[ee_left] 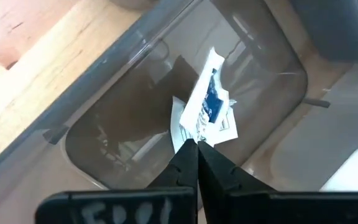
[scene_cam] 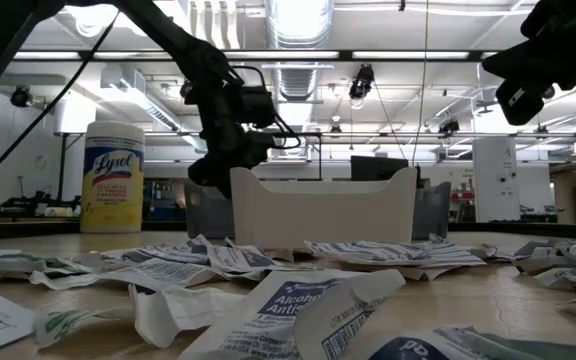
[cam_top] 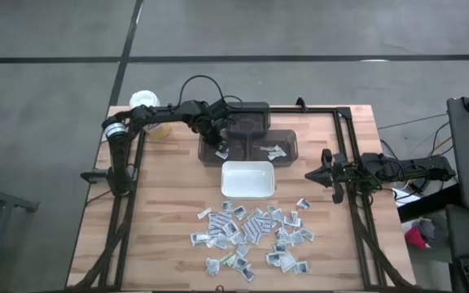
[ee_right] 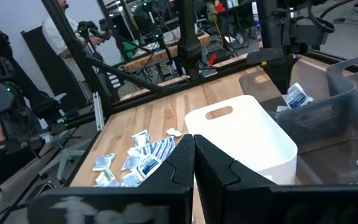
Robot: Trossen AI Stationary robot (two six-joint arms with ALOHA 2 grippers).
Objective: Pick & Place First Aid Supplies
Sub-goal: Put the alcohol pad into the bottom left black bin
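I have the left gripper (ee_left: 196,148) over the smoky clear plastic bin (cam_top: 210,159), fingers pinched on one small white-and-blue sealed packet (ee_left: 206,109). The grip catches only its corner; it may slip, or cling on release. The right gripper (ee_right: 194,144) waits beside the white rectangular tray (cam_top: 247,178), fingers together, empty.

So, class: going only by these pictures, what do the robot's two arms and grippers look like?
Both arms are dark, slim and jointed. The left arm has a pale band near its base and a black cable looping above it. The left gripper ends in two tapered dark jaws, with white handwriting on its mount. The right gripper looks alike; its marking is too blurred to read.
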